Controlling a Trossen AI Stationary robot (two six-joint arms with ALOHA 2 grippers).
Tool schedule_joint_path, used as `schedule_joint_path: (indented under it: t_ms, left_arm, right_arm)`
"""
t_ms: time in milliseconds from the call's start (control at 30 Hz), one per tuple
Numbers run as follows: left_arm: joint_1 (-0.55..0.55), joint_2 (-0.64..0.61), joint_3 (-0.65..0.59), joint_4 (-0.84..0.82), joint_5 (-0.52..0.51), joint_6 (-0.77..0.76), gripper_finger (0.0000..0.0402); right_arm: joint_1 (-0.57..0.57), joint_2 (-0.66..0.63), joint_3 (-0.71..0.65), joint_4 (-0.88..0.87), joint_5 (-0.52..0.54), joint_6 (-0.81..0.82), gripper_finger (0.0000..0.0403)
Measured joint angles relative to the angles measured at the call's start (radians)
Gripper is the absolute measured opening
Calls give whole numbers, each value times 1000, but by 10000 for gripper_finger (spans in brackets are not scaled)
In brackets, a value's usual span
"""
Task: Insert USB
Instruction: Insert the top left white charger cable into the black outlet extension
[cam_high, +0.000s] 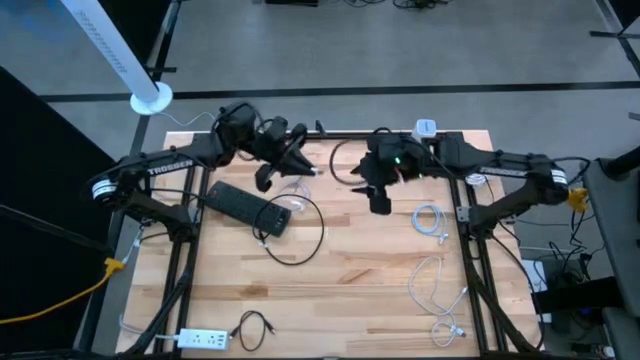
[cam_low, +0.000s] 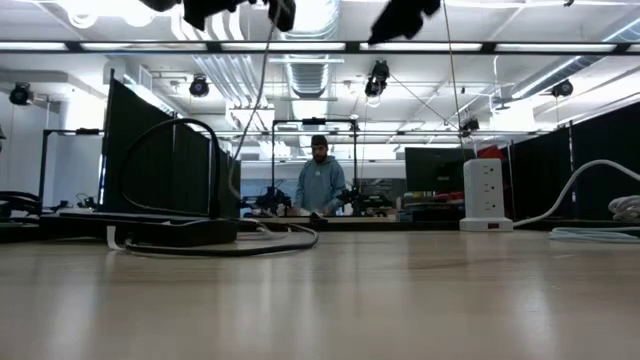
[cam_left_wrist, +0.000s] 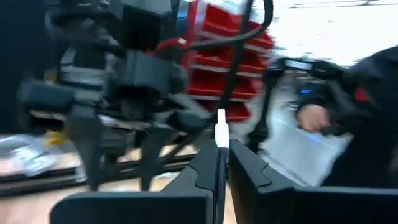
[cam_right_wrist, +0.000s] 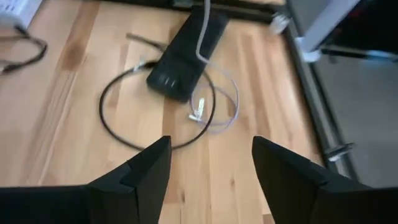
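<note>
Pale wooden planks make up the desk, smooth and lightly grained, with a workshop of red bins behind it. Up above the far side, the left pincer is clamped on a thin cable, its white plug tip poking out between the dark, angular fingers. That plug is the USB, held in the air and not yet seated anywhere. The right pincer hangs close by over the desk's far middle, its blunt black fingers apart and empty. Below lies a flat black hub, a matte slab with what look like ports on its end, though I can't be sure from here. A glossy black cable loop and a thinner white lead curl beside it. My guess: this is the carrying stage, and next the plug must be lined up squarely with a port.
</note>
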Motion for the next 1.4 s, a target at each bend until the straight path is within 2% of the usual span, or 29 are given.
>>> schedule_joint_path:
  t_ms: [100, 167, 267, 333, 467, 667, 733, 967, 1033, 1067, 1133, 1300, 1400]
  left_arm:
    - [0, 0, 86, -312, -173, 152, 0]
    - [-2, 7, 156, -547, -330, 252, 0]
    - [-5, 19, 239, -800, -548, 289, 0]
    - [-10, 23, 269, -885, -621, 263, 0]
    - [-35, 23, 298, -966, -637, 198, 0]
    - [-77, 36, 298, -1033, -682, 208, 0]
    - [-86, 48, 298, -1070, -686, 207, 0]
    - [-95, 56, 298, -1130, -688, 126, 0]
    - [-94, 55, 298, -1129, -688, 22, 0]
    - [-91, 55, 298, -1128, -688, -67, 0]
    - [-79, 54, 298, -1130, -688, -261, 0]
    - [-72, 54, 298, -1146, -684, -556, 0]
    - [-72, 54, 297, -1125, -657, -635, 0]
  right_arm:
    - [-111, -2, -106, 78, -150, -86, 194]
    - [-174, 8, -176, 138, -228, -148, 188]
    - [-248, 29, -269, 250, -311, -224, 180]
    - [-272, 47, -317, 333, -342, -260, 174]
    - [-287, 94, -365, 447, -356, -261, 161]
    - [-287, 155, -374, 453, -387, -260, 140]
    - [-295, 146, -382, 450, -415, -259, 131]
    - [-292, 79, -385, 448, -416, -188, 98]
    - [-278, 59, -379, 448, -408, -163, 87]
    - [-265, 45, -373, 448, -386, -158, 80]
    - [-208, 8, -366, 435, -258, -207, 60]
    - [44, -55, -363, 452, 245, -502, 9]
    - [198, -46, -362, 532, 503, -606, 5]
